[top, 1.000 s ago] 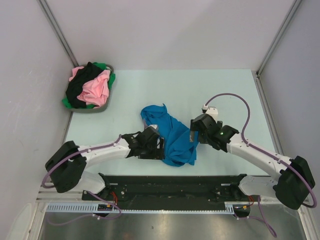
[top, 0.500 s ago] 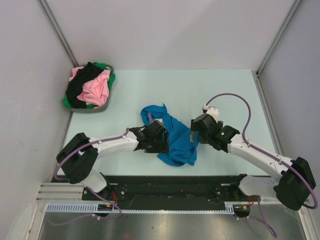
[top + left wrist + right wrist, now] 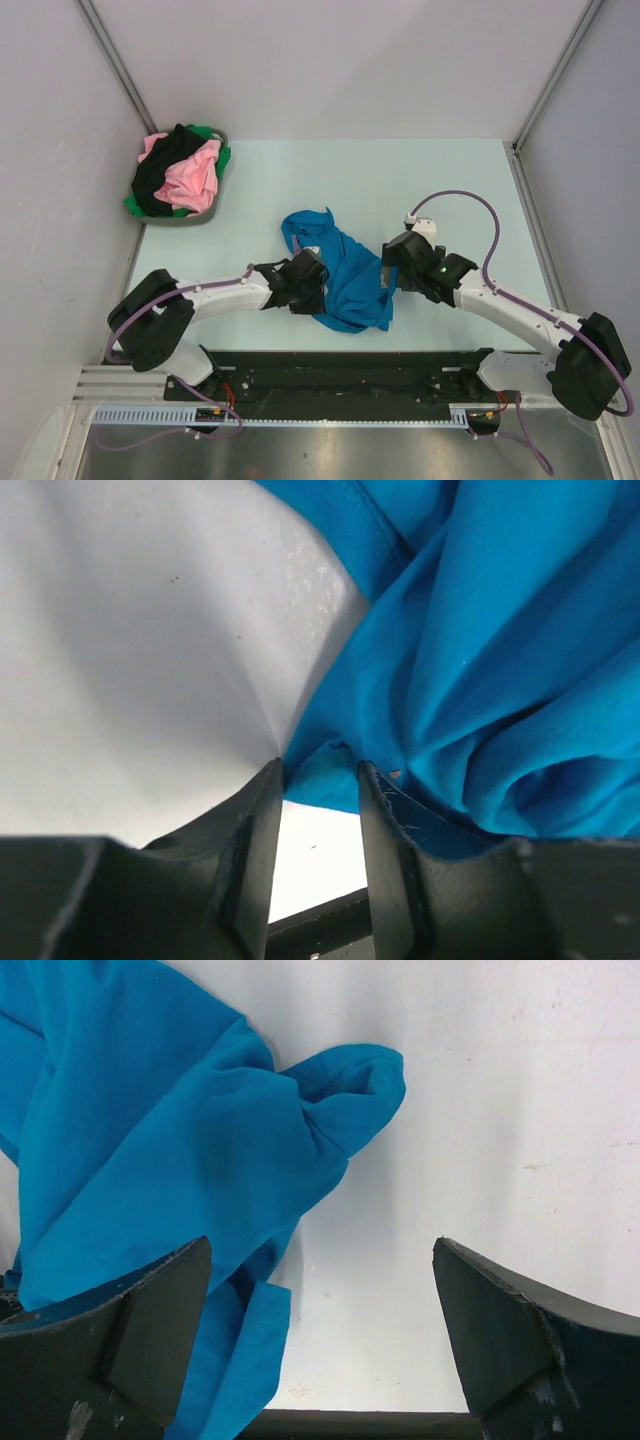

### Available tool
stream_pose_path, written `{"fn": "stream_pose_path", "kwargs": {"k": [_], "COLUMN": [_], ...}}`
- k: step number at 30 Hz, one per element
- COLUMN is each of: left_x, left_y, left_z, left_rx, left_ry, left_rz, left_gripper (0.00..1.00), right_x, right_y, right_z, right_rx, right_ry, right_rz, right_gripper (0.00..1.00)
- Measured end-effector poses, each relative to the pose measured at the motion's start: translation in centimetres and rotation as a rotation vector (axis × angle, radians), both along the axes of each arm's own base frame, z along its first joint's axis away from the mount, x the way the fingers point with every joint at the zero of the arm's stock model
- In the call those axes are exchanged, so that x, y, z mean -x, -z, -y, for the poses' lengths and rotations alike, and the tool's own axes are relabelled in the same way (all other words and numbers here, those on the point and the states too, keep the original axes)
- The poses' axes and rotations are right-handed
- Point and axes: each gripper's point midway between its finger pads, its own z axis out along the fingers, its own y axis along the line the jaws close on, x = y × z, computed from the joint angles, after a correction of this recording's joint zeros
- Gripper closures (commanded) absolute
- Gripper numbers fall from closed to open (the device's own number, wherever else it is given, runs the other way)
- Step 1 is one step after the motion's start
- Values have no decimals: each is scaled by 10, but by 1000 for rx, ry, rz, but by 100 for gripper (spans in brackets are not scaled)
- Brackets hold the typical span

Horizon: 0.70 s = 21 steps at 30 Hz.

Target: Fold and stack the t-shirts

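Observation:
A bright blue t-shirt (image 3: 345, 275) lies crumpled on the pale table (image 3: 420, 180), near the front middle. My left gripper (image 3: 318, 287) is at the shirt's left edge. In the left wrist view the shirt's hem (image 3: 320, 780) lies between the tips of the left gripper (image 3: 318, 772), whose jaws stand narrowly apart with the table showing through the gap. My right gripper (image 3: 386, 276) sits at the shirt's right edge. It is wide open in the right wrist view (image 3: 322, 1248), with the blue cloth (image 3: 150, 1140) by its left finger and both cloth and bare table between the jaws.
A round grey basket (image 3: 186, 220) stands at the back left corner, holding pink (image 3: 190, 178), black (image 3: 160, 172) and green (image 3: 216, 136) t-shirts. Grey walls enclose the table on three sides. The arms' black base rail runs along the near edge.
The left gripper has stayed at the shirt's left edge and its jaws have narrowed around the hem. The right gripper has stayed wide open and almost still.

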Motion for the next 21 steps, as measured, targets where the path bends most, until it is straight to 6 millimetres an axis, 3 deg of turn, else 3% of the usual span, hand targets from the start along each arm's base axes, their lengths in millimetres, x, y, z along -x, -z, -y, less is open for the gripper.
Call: {"fn": "stream_pose_path", "kwargs": {"k": [6, 7, 8, 16, 18, 21], "left_x": [3, 3, 3, 7, 4, -1], "left_y": [2, 2, 2, -7, -25, -64], "left_z": [-2, -2, -2, -2, -5, -13], "left_rx": [14, 16, 18, 49, 74, 147], "left_ry": [0, -1, -2, 2, -9, -38], "left_rz": [5, 4, 4, 13, 51, 134], "left_gripper": [79, 84, 100, 100, 100, 100], "right_x": [-1, -1, -1, -4, -12, -41], "right_y": [0, 0, 0, -1, -3, -14], "right_z": [-1, -1, -1, -8, -13, -33], "right_rx": [-6, -7, -7, -28, -22, -37], "right_ry": [0, 0, 0, -11, -17, -29], "right_rz": [3, 3, 3, 2, -8, -3], "right_gripper": [3, 3, 3, 4, 4, 4]}}
